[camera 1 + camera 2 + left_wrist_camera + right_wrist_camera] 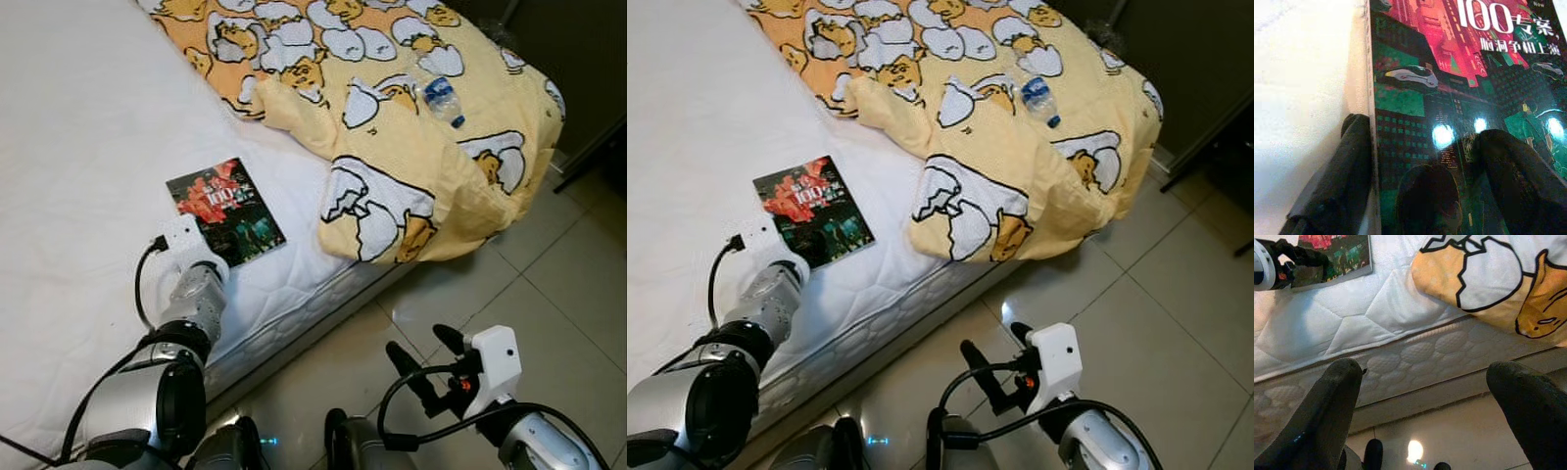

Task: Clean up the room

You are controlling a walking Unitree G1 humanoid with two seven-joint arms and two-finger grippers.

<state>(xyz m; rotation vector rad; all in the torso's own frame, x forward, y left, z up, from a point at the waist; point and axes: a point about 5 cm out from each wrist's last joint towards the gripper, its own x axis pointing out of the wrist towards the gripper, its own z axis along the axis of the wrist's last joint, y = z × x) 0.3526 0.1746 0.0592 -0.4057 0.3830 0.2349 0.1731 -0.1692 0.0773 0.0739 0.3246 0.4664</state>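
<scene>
A book with a red and green cover lies flat on the white mattress, near its side edge. My left gripper is open at the book's near corner. One finger rests on the cover and the other finger lies beside the book's edge on the sheet. A clear plastic bottle with a blue cap lies on the yellow blanket. My right gripper hangs open over the floor beside the bed, holding nothing.
The yellow cartoon-egg blanket is bunched on the bed and droops over its corner. Beige floor tiles run along the bed's side. Dark furniture stands at the far right.
</scene>
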